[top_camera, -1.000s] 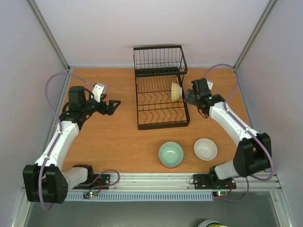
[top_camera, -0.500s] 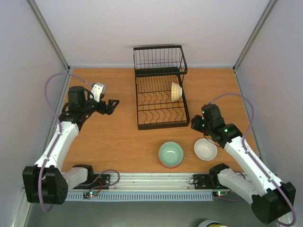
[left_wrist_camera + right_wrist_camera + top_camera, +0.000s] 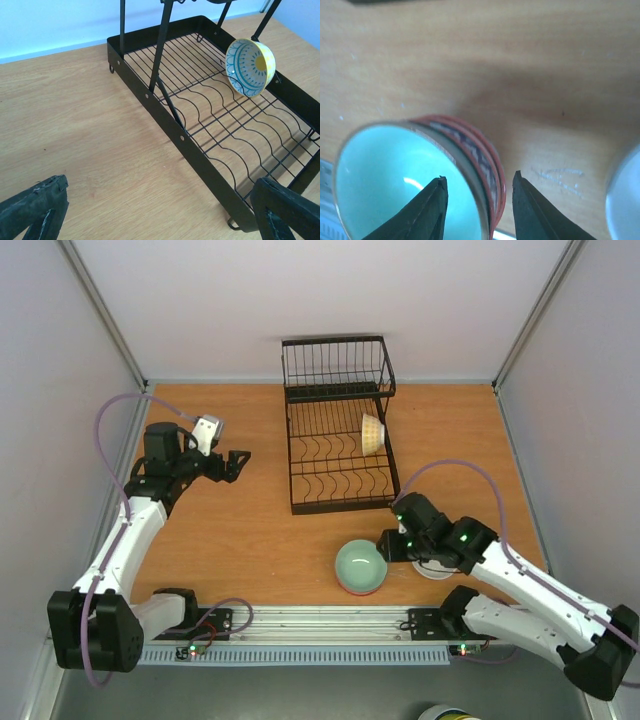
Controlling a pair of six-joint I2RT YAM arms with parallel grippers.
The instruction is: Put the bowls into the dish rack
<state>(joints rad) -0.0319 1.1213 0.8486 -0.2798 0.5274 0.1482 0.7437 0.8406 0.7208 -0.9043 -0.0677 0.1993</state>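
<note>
My right gripper [image 3: 477, 177] hangs directly over the pale green bowl [image 3: 395, 175], which sits nested in a red-patterned bowl [image 3: 487, 160] on the table at the near edge. The jaws are narrowed but released. Both fingers are still above the bowls, near the right rim, not yet lowered around the doubled wall. The dish rack [image 3: 340, 502] lies farther back and a little left. My left gripper [image 3: 235, 462] is spread wide and empty, well apart from the bowls.
</note>
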